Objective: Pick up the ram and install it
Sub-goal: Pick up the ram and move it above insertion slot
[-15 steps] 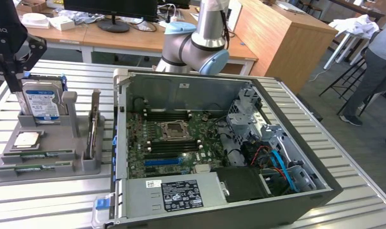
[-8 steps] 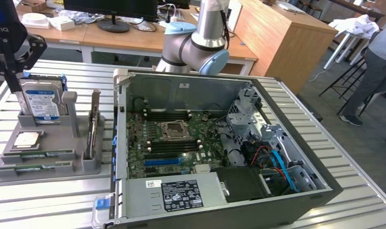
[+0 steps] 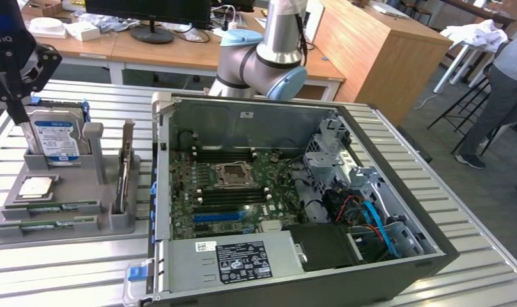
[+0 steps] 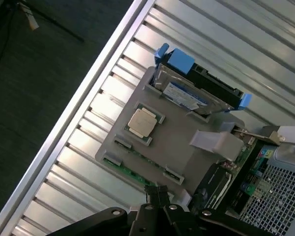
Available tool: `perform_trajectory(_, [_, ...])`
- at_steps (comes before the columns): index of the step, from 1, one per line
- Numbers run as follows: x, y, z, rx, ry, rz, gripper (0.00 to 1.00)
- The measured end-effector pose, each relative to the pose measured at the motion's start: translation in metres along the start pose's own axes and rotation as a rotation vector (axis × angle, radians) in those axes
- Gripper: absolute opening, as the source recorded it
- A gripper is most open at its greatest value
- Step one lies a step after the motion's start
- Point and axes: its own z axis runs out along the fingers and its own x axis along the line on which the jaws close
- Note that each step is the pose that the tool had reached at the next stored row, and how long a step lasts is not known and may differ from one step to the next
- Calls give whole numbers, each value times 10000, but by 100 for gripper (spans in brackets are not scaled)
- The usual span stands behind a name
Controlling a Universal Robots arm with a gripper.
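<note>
gripper [image 3: 21, 117]: we see its fingers together, empty, by the hard drive [image 3: 55, 137].
ram [image 3: 62, 208]: 2 sticks nearer us on the tray [image 3: 79, 185], long axis toward the exterior view's right.

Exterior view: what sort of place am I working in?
Probably a robotics lab or workshop: an open computer case on a slatted metal table, a parts tray, and wooden desks with a monitor behind.

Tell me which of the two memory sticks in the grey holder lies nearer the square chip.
The ram in the slot right beside the square chip; the other stick lies one slot farther, by the edge of the holder.
</note>
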Motion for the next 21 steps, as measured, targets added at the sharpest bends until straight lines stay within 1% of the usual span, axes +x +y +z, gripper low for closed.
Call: perform_trajectory(21, [0, -1, 7, -89, 172, -3821, 10])
